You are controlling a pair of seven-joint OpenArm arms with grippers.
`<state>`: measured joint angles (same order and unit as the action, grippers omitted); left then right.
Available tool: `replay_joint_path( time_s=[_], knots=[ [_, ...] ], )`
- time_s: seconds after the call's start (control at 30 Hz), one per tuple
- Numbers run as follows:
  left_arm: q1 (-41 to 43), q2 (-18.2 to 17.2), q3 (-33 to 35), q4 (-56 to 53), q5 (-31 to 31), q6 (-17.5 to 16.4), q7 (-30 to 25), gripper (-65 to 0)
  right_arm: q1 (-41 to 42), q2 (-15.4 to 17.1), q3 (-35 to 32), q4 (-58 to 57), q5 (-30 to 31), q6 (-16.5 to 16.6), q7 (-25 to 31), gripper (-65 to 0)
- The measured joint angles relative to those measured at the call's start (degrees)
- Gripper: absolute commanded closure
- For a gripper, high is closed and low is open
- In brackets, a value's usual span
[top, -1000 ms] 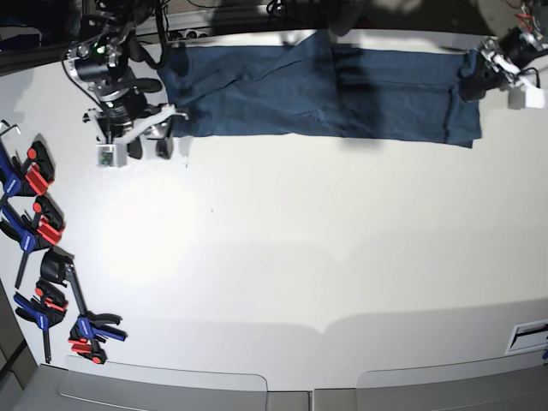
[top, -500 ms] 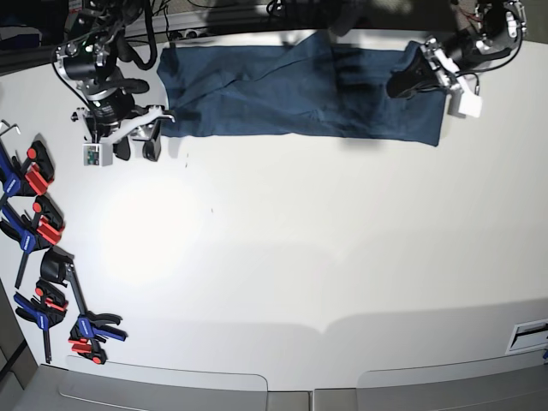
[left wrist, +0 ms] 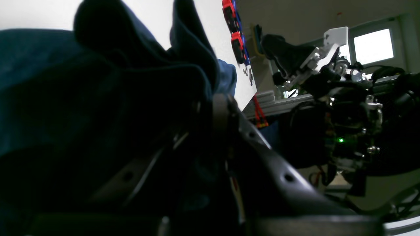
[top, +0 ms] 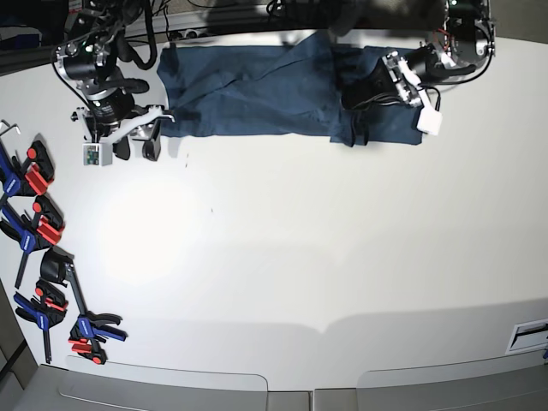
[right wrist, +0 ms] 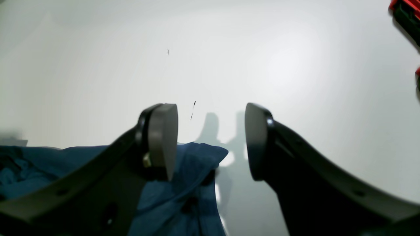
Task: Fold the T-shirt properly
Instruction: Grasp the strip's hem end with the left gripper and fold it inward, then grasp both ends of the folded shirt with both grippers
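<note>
Two grippers working at shirt, lying as a long band along far edge of table. Left gripper clamped together on shirt fabric, holding that end lifted and doubled over the band. Right gripper hanging at shirt's other end, fingers spread apart, gripping nothing, shirt corner lying beneath. Clamps sitting well apart from shirt, along table's side edge.

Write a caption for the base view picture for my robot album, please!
Left gripper folds the navy T-shirt over while the open right gripper waits beside it.
</note>
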<state>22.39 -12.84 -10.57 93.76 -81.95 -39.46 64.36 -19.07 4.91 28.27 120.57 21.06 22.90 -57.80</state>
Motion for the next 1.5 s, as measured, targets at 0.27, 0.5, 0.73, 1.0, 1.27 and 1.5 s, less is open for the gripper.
replay_joint_path(
  time_s=[0.27,0.5,0.73,1.0,1.27,1.5],
  knots=[
    [-0.2,0.0,0.3,0.0,1.2,0.0,-0.8,-11.3,0.0,0.0,0.0,0.0,0.0,0.0,0.4,-30.4],
    [-0.8,0.0,0.3,0.0,1.1,0.0,-3.1,-24.1,0.0,0.0,0.0,0.0,2.3,0.0,0.4,-30.4],
    [-0.8,0.0,0.3,0.0,1.2,0.0,-3.1,-24.1,0.0,0.0,0.0,0.0,2.6,0.0,0.4,-30.4],
    [-1.9,-0.5,0.3,0.0,11.3,0.1,-2.6,-2.3,-0.1,0.6,0.1,0.0,-5.0,-0.7,0.6,-30.4],
    [-1.9,-2.0,0.3,0.0,12.6,0.1,-3.0,-2.4,-0.9,6.6,4.9,-8.5,-3.9,-0.8,2.1,-41.8],
    [-2.2,-2.1,0.3,0.1,12.8,0.1,-3.1,-2.4,-0.9,8.6,8.4,-19.6,12.4,1.7,-3.0,-44.1]
  ],
)
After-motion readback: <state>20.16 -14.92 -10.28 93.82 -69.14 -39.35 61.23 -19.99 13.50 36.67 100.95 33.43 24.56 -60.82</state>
